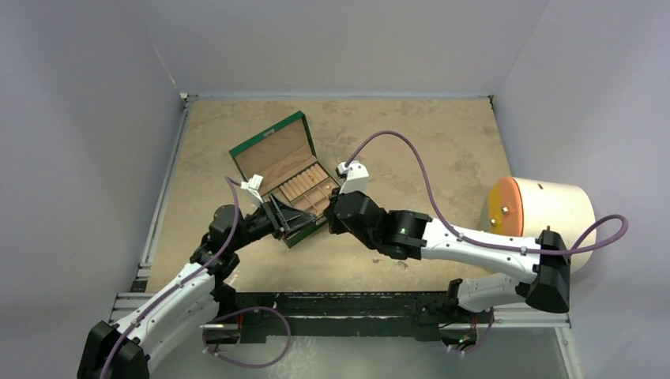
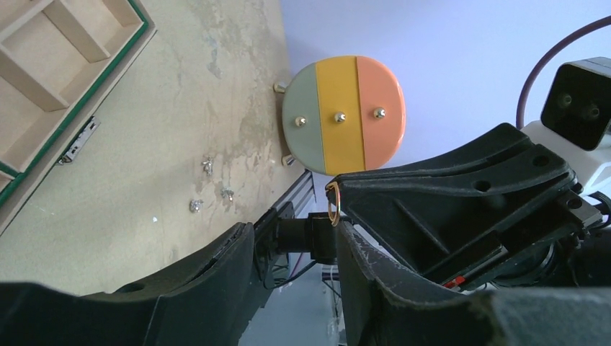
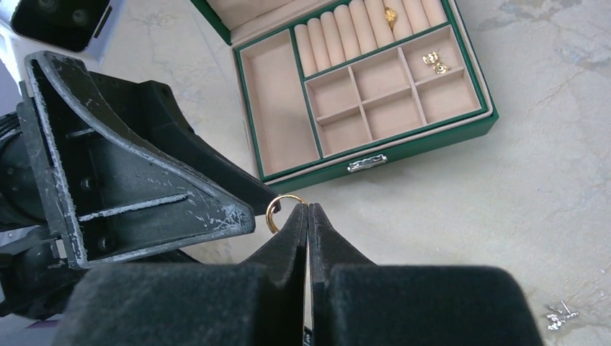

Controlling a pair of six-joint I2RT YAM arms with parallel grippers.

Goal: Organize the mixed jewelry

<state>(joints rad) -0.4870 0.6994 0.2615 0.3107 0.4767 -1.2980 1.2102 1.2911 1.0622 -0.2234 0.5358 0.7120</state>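
The right gripper (image 3: 308,213) is closed, its pads pressed flat together with a thin gold ring (image 3: 284,210) pinched by its edge at the very tips, so most of the hoop sticks out free to one side. The ring hangs in the air just in front of the green box (image 3: 403,144), near its latch. The left gripper (image 2: 294,241) stands open with nothing between its fingers. In the right wrist view the tip of one of those fingers (image 3: 166,194) touches the ring or comes very close to it; I cannot tell which. The ring looks light, stiff and smooth, so weight is no concern but slipping is. Held by so little, it could pivot or spring out at a nudge. Taking it across the band, pads on its two flat faces, seems safer than pressing on the rounded rim. Inside the box a second ring (image 3: 390,14) sits on the rolls and gold studs (image 3: 432,62) lie in a corner compartment. Silver pieces (image 2: 207,167) lie loose on the table (image 2: 108,238), well apart from the box. They are tiny and probably need a fingertip pinch from straight above.
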